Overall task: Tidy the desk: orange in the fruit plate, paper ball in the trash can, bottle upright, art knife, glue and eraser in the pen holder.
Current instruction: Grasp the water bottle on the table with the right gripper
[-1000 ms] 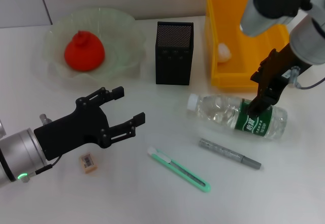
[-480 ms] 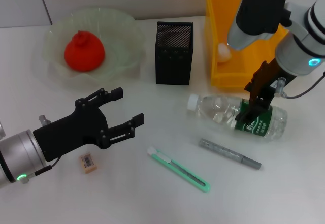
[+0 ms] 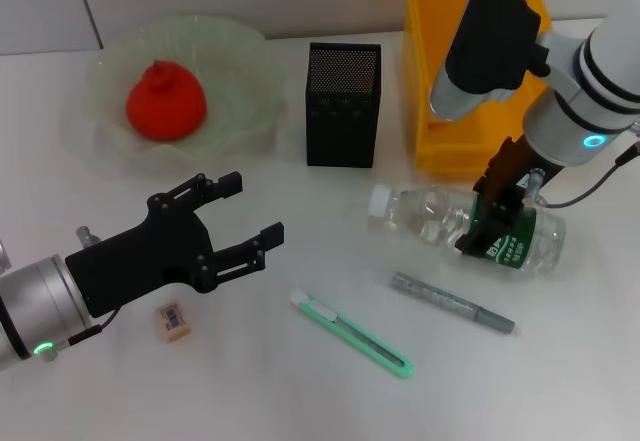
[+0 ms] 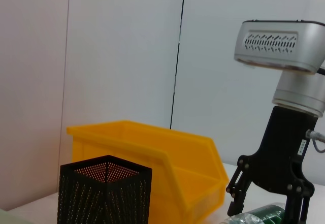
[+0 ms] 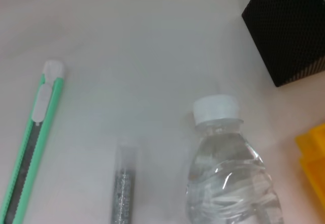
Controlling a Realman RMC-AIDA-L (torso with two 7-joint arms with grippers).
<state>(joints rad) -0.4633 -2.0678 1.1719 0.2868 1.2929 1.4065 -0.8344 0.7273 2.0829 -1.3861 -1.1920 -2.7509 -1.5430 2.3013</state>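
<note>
Right gripper point(image 3: 492, 223) is down on the bottle point(image 3: 465, 226), fingers straddling its green label; they have not clamped yet. Bottle lies on its side on the worktop, right of centre, just near of the trash can point(image 3: 470, 71), long axis left-right, cap pointing left. Right arm is clearly the nearer one. Left gripper point(image 3: 245, 216) hovers at near left with fingers spread, holding nothing.

orange point(image 3: 166, 100) in fruit plate point(image 3: 245, 111), left of pen holder point(image 3: 343, 105)
</note>
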